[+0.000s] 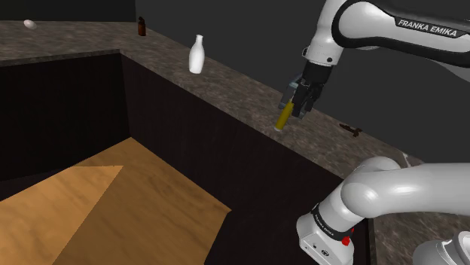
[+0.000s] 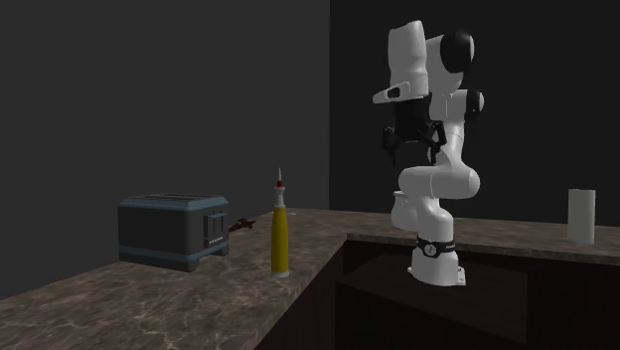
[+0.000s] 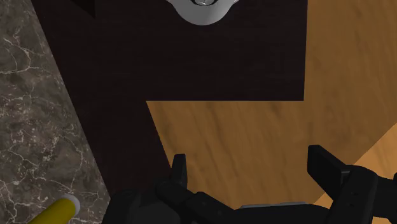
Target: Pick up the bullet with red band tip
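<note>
From the shoulder view, the yellow bullet stands at the edge of the marble table. The hand is just above and beside its top, and a white bottle stands farther along. In the second exterior view the bullet is upright, with a red band near its tip and a toaster nearby. In the wrist view the hand gapes wide with nothing between its fingers. The bullet sits off to one side, apart from them.

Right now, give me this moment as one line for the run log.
stage: pre-grasp | jaws: open, empty | bullet: upright on counter, beside jaws, not between them | grasp: not yet
</note>
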